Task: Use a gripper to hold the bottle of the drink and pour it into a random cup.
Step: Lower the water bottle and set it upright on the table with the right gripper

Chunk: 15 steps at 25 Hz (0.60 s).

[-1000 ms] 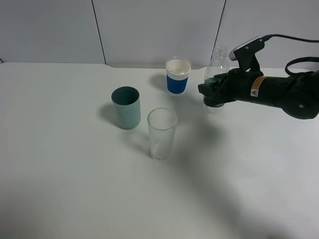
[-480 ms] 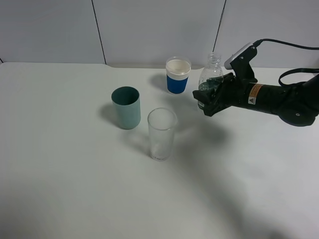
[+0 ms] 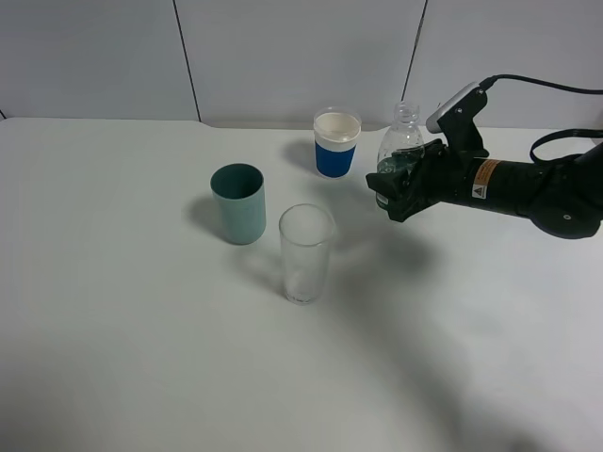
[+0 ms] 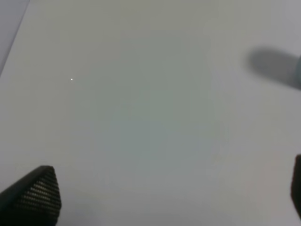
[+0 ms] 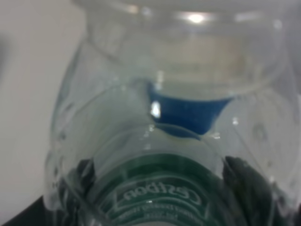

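Note:
The clear plastic bottle [image 3: 400,141] with a green label and no cap is upright in my right gripper [image 3: 394,188], which is shut on its lower body and holds it just above the table. It stands to the right of the blue cup with a white rim band [image 3: 336,143]. In the right wrist view the bottle [image 5: 160,188] fills the frame, with the blue cup [image 5: 188,110] seen through it and dark fingers [image 5: 240,176] on either side. My left gripper [image 4: 167,195] is open over bare table and is out of the exterior high view.
A teal cup [image 3: 237,202] and a tall clear glass [image 3: 306,252] stand left of the bottle, in front of the blue cup. The white table [image 3: 141,358] reaches back to a pale wall.
My right gripper already held the bottle and has moved it only slightly. Over the last half second it has hardly moved. The cups have not moved.

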Motion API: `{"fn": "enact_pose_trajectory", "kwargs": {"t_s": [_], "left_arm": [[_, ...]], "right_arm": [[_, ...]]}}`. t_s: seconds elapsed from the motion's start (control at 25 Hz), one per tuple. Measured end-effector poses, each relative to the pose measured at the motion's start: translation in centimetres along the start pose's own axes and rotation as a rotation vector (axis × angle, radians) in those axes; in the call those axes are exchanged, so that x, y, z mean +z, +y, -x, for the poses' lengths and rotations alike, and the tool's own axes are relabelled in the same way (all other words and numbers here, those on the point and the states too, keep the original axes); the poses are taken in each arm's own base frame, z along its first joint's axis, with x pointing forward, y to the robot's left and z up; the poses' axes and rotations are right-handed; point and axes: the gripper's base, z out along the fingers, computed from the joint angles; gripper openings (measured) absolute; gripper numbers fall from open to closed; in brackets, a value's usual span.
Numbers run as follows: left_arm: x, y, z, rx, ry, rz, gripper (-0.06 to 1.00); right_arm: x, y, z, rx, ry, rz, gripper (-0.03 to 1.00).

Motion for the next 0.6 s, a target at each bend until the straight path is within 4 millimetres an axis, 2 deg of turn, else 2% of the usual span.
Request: {"fn": "enact_pose_trajectory", "kwargs": {"t_s": [0.6], "left_arm": [[0.00,0.00,0.00,0.000,0.000,0.000,0.99]], "right_arm": [[-0.03,-0.05,-0.74,-0.004,0.082,-0.006,0.56]]}}
